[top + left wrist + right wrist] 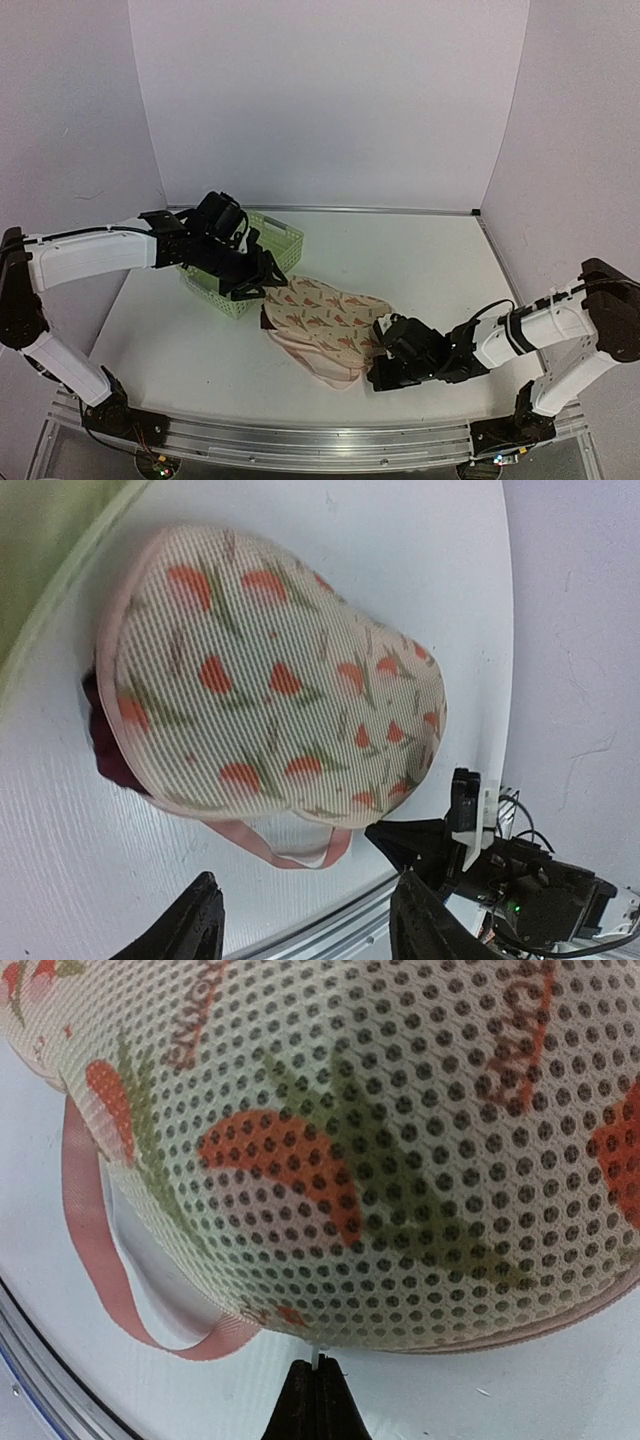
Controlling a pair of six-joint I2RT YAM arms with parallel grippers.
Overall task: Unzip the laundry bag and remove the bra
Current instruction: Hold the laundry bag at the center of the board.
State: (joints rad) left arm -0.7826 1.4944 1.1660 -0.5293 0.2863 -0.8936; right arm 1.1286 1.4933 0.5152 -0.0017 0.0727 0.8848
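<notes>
The laundry bag [325, 315] lies on the table, cream mesh with orange and green motifs and pink edging. It takes up the middle of the left wrist view [270, 680] and fills much of the right wrist view [400, 1140]. The dark maroon bra [105, 745] peeks out at the bag's far-left end [267, 319]. My left gripper [262, 282] hovers above that end, open with nothing between its fingers [195, 925]. At the bag's near-right rim my right gripper [376, 372] is shut, its fingertips [317, 1370] pinching a small white zipper pull [318, 1358].
A light green lattice basket [282, 240] stands behind the bag, under the left arm. A pink loop strap [290, 855] hangs from the bag's near edge. The table's metal front rail [300, 440] runs close to the right gripper.
</notes>
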